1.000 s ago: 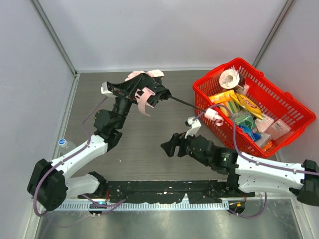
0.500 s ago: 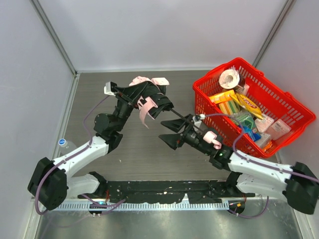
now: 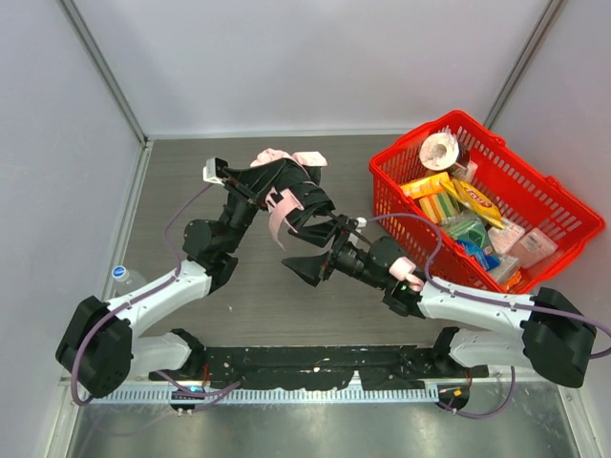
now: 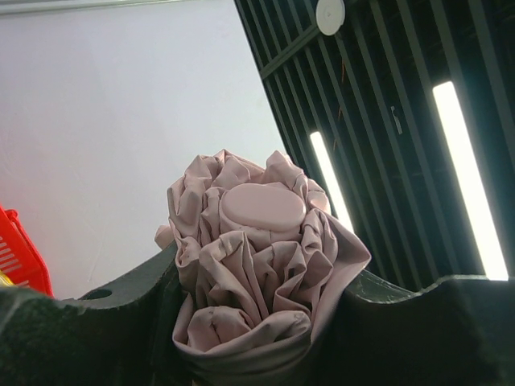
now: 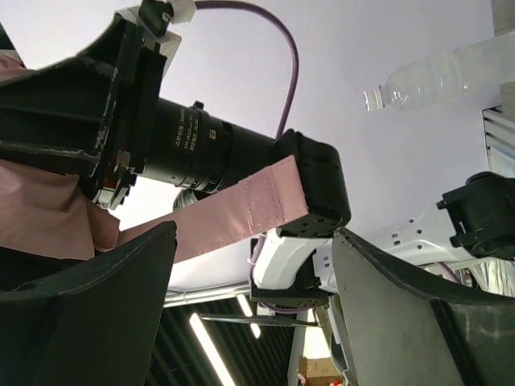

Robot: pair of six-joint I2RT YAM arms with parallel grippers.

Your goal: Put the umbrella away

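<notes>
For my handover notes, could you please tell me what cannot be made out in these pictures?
Top view: the shaft of the umbrella, mostly lost against the right arm.
Left wrist view: the umbrella's lower part, cut off between the fingers of the left hand.
Top view: labels in the red basket, too small.

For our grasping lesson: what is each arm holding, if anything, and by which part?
Left gripper holds the umbrella by its bunched pink canopy. Right gripper stands open, holding nothing.
</notes>
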